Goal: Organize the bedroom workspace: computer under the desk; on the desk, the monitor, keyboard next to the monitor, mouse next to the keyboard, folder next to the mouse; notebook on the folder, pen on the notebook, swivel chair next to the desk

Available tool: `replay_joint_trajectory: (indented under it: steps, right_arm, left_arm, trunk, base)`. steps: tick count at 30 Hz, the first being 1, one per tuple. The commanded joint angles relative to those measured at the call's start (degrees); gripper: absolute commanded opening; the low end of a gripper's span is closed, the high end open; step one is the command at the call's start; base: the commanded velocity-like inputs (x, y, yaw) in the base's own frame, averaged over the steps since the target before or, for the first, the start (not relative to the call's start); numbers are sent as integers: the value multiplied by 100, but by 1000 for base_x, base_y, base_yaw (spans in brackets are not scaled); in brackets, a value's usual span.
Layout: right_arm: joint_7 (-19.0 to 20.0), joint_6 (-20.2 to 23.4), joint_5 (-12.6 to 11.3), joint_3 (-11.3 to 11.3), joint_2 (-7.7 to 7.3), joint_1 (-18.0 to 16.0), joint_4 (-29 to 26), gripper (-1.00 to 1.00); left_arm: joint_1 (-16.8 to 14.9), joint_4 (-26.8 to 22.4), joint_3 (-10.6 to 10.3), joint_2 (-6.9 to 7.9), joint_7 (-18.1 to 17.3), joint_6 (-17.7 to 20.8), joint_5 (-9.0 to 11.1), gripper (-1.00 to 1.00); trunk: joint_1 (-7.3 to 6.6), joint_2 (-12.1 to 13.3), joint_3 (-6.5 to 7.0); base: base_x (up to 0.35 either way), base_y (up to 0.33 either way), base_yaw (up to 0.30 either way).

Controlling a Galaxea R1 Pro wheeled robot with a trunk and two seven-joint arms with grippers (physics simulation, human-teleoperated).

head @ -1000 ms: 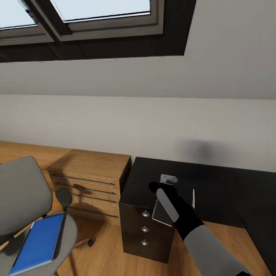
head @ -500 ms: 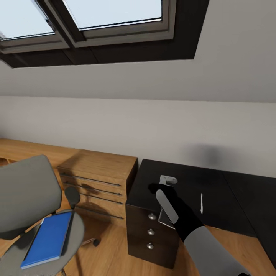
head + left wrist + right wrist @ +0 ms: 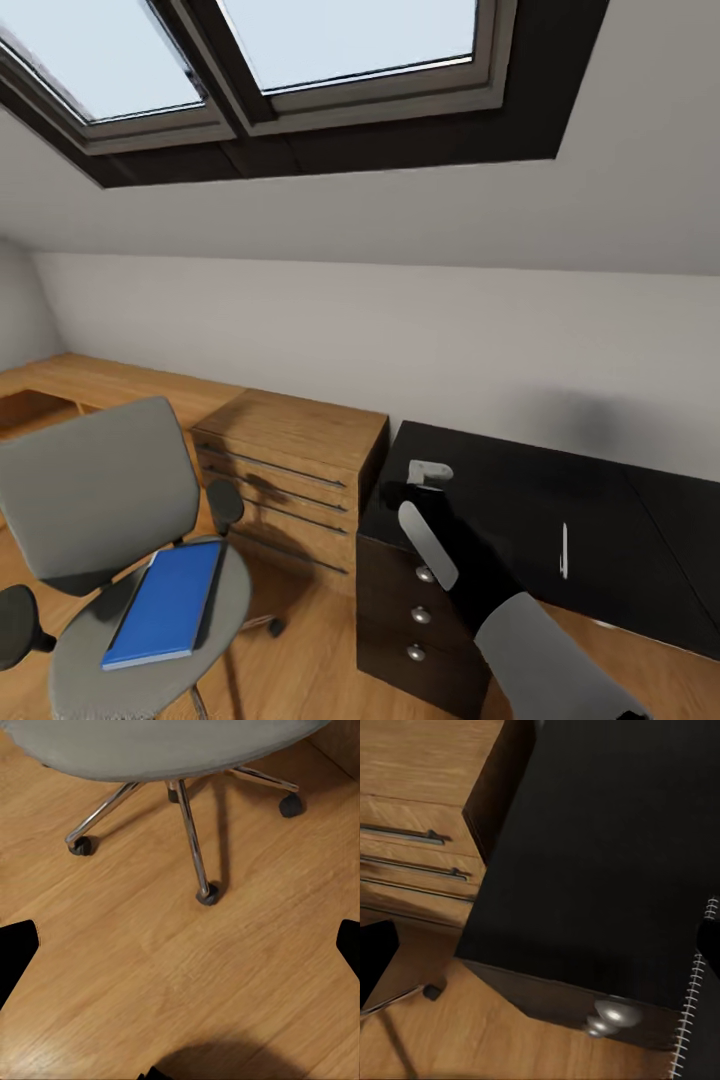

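Left gripper, fingers apart, points at the floor beside the chair's base, and the blue folder lies on the seat, long edge running away, far nearer it than the right gripper over the desk.

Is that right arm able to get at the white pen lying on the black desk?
Probably yes: the pen lies in the open on the desk, nothing around it, just beside the right arm.
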Motion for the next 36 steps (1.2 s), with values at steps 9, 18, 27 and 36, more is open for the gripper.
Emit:
replay_joint_trajectory:
  steps: [9,18,27,36]
  right_arm:
    - [-71,-1072,-42,1039,17,-5,515,100]
    - [-71,-1306,5,1205,218,-5,803,100]
    - [-69,-1371,5,1214,218,-5,906,100]
    - [-70,-1421,5,1214,218,-5,932,100]
  left_arm:
    - [-4,1,0,2,12,-38,56,100]
    - [-4,1,18,9,12,-40,65,100]
    - [-4,1,10,9,12,-31,65,100]
    - [-4,1,10,9,12,-31,74,100]
  trunk:
    - [1,-6,-1]
    - [1,-6,-1]
    - [1,-6,-1]
    - [1,-6,-16]
  base:
    - [0,0,275]
    - [0,151,281]
    - [0,227,281]
    - [0,16,280]
